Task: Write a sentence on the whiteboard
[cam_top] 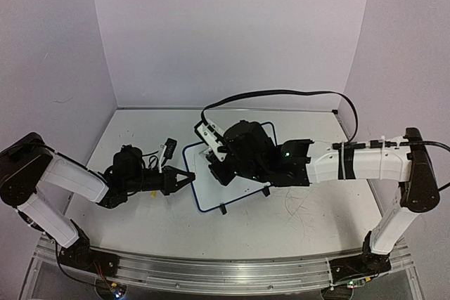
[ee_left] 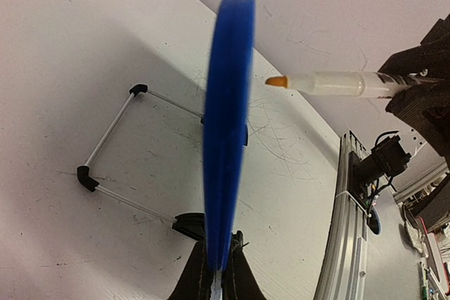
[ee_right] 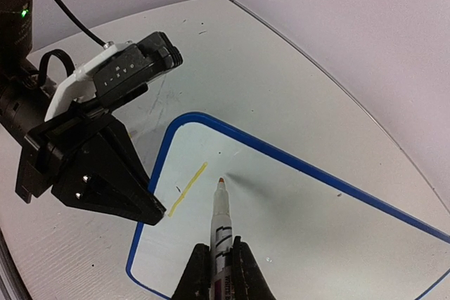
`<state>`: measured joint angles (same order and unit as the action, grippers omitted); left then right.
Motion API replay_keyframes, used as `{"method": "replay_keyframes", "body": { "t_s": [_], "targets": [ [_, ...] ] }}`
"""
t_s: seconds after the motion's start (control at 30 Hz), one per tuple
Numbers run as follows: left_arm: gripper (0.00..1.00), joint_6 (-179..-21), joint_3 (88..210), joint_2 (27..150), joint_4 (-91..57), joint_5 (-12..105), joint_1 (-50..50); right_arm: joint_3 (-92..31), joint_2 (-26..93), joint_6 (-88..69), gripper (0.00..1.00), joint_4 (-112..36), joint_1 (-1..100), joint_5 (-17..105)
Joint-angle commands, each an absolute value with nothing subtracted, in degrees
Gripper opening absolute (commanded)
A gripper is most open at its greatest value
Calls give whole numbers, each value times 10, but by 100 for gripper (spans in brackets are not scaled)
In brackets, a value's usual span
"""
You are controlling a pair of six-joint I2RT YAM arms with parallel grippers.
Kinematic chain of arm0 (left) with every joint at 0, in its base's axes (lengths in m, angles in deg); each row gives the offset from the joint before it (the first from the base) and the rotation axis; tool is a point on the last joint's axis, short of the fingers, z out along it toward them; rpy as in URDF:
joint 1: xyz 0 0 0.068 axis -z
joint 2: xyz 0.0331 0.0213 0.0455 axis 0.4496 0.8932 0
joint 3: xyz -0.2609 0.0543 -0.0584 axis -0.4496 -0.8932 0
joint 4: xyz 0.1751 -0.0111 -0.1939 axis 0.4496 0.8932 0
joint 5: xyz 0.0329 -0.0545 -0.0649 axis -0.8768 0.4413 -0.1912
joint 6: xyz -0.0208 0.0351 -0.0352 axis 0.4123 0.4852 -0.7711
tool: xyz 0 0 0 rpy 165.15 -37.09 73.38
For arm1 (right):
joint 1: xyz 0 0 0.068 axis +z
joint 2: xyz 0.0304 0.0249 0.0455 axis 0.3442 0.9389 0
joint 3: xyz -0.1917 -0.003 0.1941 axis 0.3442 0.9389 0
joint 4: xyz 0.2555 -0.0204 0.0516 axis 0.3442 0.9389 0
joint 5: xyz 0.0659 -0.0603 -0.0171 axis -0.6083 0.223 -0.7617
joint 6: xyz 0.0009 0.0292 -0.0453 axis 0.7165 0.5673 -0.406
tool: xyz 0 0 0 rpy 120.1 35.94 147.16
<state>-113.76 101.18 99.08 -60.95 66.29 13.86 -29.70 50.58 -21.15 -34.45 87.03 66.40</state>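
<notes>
We are only starting: our left tool (ee_left: 221,263) is clamping the board's (ee_right: 302,201) rim mid-worktop (cam_top: 140,224), our right tool (ee_right: 219,261) is gripping the marker (ee_right: 220,219) tight beside one yellow stroke (ee_right: 187,189), nearly all the writing left.

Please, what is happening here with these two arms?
The left end effector clamps the edge of the whiteboard. The right end effector holds a marker, its tip just by the board's surface. Only one short yellow stroke is written so far, so the sentence is barely begun.
</notes>
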Motion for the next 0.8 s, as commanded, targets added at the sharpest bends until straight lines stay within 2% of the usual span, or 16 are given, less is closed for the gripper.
{"method": "replay_keyframes", "body": {
  "t_s": [0.0, 0.77],
  "targets": [
    [0, -1126, 1029, 981, -587, 652, 144, -307, 516, -206, 0, -348, 870, 677],
    [0, -1122, 1034, 984, -585, 655, 145, -315, 536, -199, 0, -334, 870, 681]
  ]
}}
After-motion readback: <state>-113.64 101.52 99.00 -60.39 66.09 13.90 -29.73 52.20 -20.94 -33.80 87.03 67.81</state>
